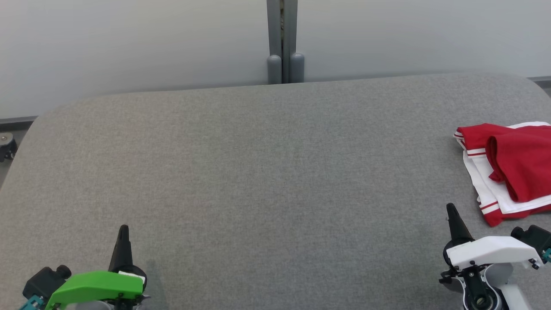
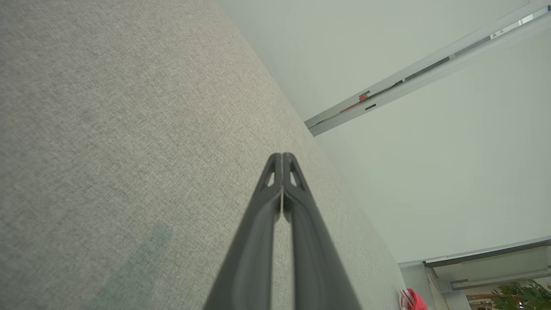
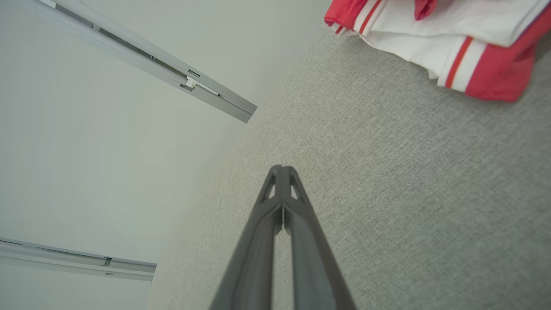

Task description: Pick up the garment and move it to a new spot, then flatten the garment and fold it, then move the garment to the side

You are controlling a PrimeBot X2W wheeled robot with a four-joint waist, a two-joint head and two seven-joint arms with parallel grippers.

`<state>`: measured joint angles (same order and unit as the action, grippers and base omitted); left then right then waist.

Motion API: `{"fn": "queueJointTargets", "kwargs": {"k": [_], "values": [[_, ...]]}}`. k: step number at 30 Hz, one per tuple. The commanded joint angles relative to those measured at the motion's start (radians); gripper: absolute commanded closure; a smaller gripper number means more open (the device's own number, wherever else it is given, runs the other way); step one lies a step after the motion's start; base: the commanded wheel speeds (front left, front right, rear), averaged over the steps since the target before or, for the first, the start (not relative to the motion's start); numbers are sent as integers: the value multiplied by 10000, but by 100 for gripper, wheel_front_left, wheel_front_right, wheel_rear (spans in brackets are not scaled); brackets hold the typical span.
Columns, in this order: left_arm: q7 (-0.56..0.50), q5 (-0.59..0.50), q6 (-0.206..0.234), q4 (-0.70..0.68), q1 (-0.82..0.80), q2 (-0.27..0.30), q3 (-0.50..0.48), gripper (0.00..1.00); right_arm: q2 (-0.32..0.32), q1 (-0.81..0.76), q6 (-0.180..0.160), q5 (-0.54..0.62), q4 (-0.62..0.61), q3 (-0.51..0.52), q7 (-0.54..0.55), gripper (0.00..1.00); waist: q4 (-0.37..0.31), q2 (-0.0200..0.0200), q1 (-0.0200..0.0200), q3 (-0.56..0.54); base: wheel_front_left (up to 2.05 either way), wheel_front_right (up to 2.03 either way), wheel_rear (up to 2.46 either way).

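Note:
The garment is red and white with striped trim, lying folded at the right edge of the grey table; its near corner shows in the right wrist view and a small bit in the left wrist view. My right gripper is shut and empty, a little to the left of the garment's near corner, its tips together. My left gripper is shut and empty at the table's lower left, far from the garment, tips pressed together.
A pale wall with a grey vertical post stands behind the table's far edge. A caster wheel shows past the table's left corner. A plant sits in the background of the left wrist view.

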<state>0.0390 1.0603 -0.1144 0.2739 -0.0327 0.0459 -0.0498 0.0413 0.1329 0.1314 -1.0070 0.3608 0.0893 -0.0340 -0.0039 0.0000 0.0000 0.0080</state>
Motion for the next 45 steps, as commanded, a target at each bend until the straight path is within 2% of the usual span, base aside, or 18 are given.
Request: {"fn": "queueJointTargets", "kwargs": {"k": [1, 22, 45], "values": [[-73, 308, 6, -130, -291, 79, -65, 100, 70, -9, -5, -330, -181, 47, 82, 100, 1, 0, 0, -2, 0, 0, 0], [-639, 2383, 64, -314, -529, 95, -296, 100, 86, -66, -7, -2576, -544, 144, 647, 100, 13, 0, 0, -31, 0, 0, 0], [-1138, 4185, 88, -453, -721, 107, -489, 100, 103, -122, -8, -4541, -859, 222, 1140, 100, 25, 0, 0, -61, 0, 0, 0]]}}
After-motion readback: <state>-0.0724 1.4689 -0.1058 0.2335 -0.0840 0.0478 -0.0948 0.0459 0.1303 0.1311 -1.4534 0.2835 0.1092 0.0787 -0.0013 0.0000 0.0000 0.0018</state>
